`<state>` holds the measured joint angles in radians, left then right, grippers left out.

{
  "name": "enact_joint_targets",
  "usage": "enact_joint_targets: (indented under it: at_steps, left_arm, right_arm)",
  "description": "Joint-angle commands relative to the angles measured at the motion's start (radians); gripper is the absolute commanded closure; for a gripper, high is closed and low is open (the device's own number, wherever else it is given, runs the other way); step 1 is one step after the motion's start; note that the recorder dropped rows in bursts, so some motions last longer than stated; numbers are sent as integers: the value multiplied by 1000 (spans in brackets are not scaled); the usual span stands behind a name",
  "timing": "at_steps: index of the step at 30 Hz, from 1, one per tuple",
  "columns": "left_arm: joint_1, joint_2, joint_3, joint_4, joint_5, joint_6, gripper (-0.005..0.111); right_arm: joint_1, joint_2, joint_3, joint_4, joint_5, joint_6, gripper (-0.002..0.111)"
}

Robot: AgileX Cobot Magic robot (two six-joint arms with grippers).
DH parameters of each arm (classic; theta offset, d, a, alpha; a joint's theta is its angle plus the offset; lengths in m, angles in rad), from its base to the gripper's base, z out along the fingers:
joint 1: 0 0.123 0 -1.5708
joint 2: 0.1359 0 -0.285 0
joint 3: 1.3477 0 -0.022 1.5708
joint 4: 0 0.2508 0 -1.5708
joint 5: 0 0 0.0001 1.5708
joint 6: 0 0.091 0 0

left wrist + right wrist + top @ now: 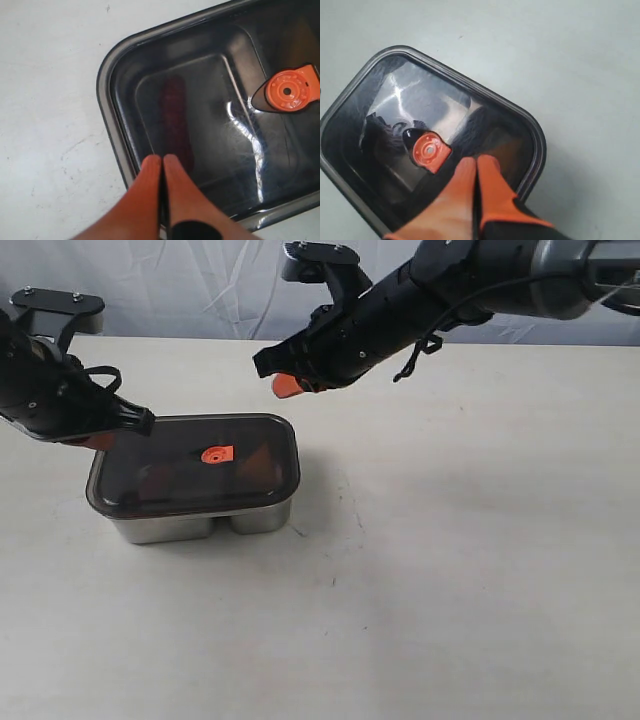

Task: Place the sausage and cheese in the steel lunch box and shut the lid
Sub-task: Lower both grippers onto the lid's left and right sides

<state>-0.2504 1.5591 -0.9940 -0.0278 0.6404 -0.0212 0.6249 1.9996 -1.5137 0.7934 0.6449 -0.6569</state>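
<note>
The steel lunch box [190,526] stands on the table with the dark translucent lid [180,445] lying flat on top, its orange-red valve [216,454] at the centre. Through the lid the dark red sausage [176,120] shows dimly in one compartment. An orange-brown shape, likely the cheese [506,150], shows faintly under the lid in the right wrist view. My left gripper [162,161] is shut and empty, just above the lid's left edge. My right gripper [476,163] is shut and empty, hovering above the box's far right side [286,386].
The pale table top [470,540] spreads to the right and front of the box. A white crumpled backdrop [200,285] runs along the far edge.
</note>
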Motion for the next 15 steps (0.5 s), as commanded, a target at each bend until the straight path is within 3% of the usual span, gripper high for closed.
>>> enact_joint_targets:
  at_steps: [1, 15]
  left_arm:
    - [1, 5, -6, -11, -4, 6, 107]
    - [1, 141, -6, -70, -12, 51, 107]
  right_arm:
    - [6, 61, -60, 4, 17, -1, 108]
    - [23, 162, -90, -2, 26, 1, 108]
